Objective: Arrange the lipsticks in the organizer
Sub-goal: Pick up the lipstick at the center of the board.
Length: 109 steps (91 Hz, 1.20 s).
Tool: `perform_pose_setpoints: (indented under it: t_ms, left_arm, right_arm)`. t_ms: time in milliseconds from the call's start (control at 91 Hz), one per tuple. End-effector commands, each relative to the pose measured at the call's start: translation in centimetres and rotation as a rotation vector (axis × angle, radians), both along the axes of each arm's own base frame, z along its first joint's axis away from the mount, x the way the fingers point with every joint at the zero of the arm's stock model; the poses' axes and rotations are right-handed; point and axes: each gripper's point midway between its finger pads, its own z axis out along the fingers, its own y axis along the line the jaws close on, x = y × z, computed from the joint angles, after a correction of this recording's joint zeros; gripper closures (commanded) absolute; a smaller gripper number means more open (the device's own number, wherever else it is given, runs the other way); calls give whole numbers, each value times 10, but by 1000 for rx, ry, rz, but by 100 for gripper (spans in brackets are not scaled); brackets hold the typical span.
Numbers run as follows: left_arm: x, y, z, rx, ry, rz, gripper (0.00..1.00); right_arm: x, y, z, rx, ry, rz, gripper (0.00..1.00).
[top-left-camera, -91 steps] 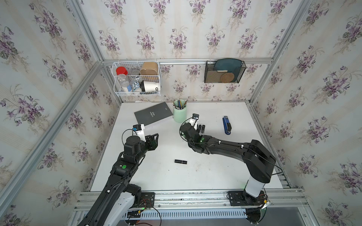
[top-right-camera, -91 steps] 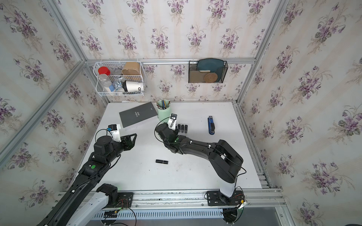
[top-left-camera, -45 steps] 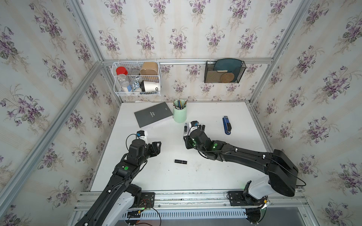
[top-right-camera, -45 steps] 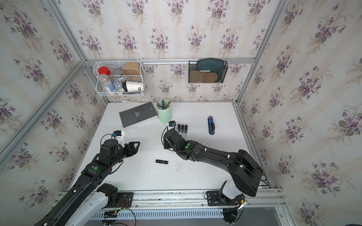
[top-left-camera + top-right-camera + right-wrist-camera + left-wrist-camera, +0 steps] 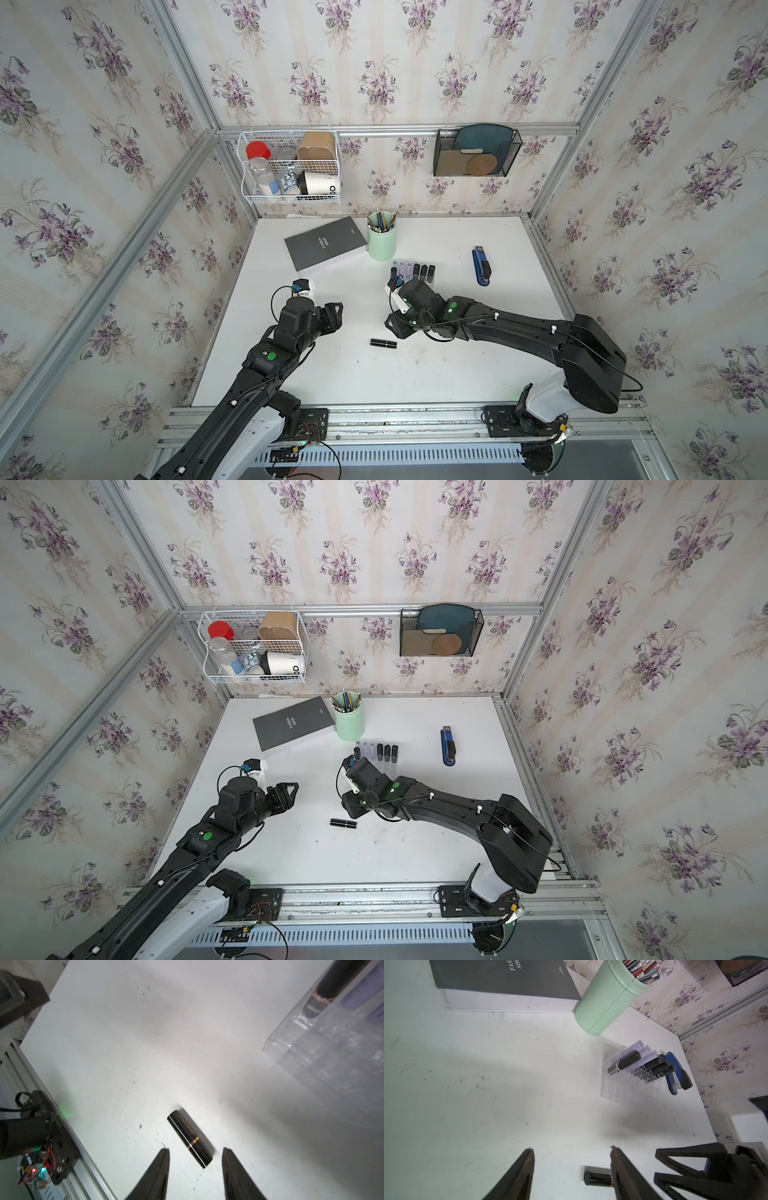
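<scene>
The right end effector (image 5: 195, 1149) is spread and empty. In its wrist view, one end of a black lipstick (image 5: 190, 1138) lying flat on the table (image 5: 457, 374) shows between its tips. The left end effector (image 5: 572, 1149), also spread and empty, is nearby. The organizer (image 5: 623, 1088) stands near the cup (image 5: 381, 245), holding the other lipsticks (image 5: 652, 1064) upright.

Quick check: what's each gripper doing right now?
Left gripper: open, empty.
Right gripper: open, empty; the black lipstick lies on the table by its jaws, not gripped.
</scene>
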Motion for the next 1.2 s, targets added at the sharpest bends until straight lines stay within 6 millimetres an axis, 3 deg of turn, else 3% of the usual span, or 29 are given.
perform_pose_setpoints:
  t_ms: [0, 99, 264, 571, 1022, 1187]
  left_arm:
    - [-1, 1, -4, 9, 4, -1, 38]
    - [-3, 1, -7, 0, 14, 2, 38]
    - [-8, 2, -12, -17, 31, 8, 38]
    - [-14, 1, -16, -45, 46, 7, 38]
    - [-14, -3, -16, -54, 56, -6, 38]
    - [-14, -5, -16, -58, 64, -16, 38]
  right_arm:
    - [-18, 4, -11, -43, 57, 91, 50]
    - [-27, 9, -22, -90, 72, 141, 44]
    - [-36, 10, -42, -191, 68, 194, 43]
    - [-25, 11, -53, -324, 6, 207, 43]
    - [-25, 19, -73, -344, 36, 232, 48]
    - [-25, 21, -80, -351, 50, 234, 54]
